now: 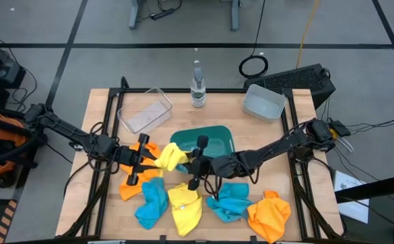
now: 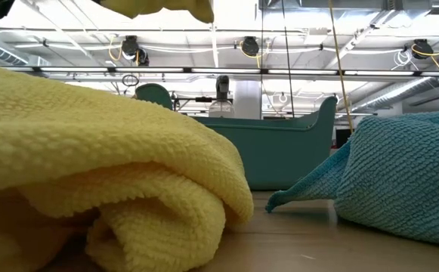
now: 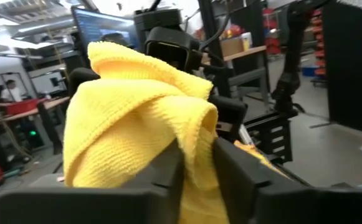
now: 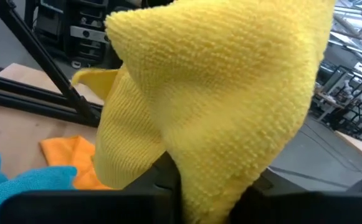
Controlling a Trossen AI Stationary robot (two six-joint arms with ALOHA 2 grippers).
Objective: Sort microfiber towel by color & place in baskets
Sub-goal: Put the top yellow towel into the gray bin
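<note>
A yellow microfiber towel (image 1: 171,157) is up in the air over the middle of the table, bunched between my two grippers. My left gripper (image 1: 147,160) is shut on its left end and my right gripper (image 1: 195,163) on its right end. Just beyond them stands the teal basket (image 1: 207,140). The clear basket (image 1: 144,112) is at the far left and the pale grey basket (image 1: 263,102) at the far right. On the near half of the table lie other towels: orange (image 1: 137,184), blue (image 1: 152,203), yellow (image 1: 185,209), blue (image 1: 229,202) and orange (image 1: 269,215). My left gripper pinches a bunched fold of the yellow towel (image 3: 193,134) between its two fingers, coming level from the table's left. The cloth bulges out beyond the fingers, clear of the table. My right gripper pinches the towel's other end (image 4: 218,155) between its two fingers, level from the table's right. The cloth is lifted clear and bunched in front of the fingers.
A clear bottle (image 1: 197,85) stands at the far edge between the clear and grey baskets. In the low view a lying yellow towel (image 2: 91,174) and a blue towel (image 2: 400,174) flank the teal basket (image 2: 279,151).
</note>
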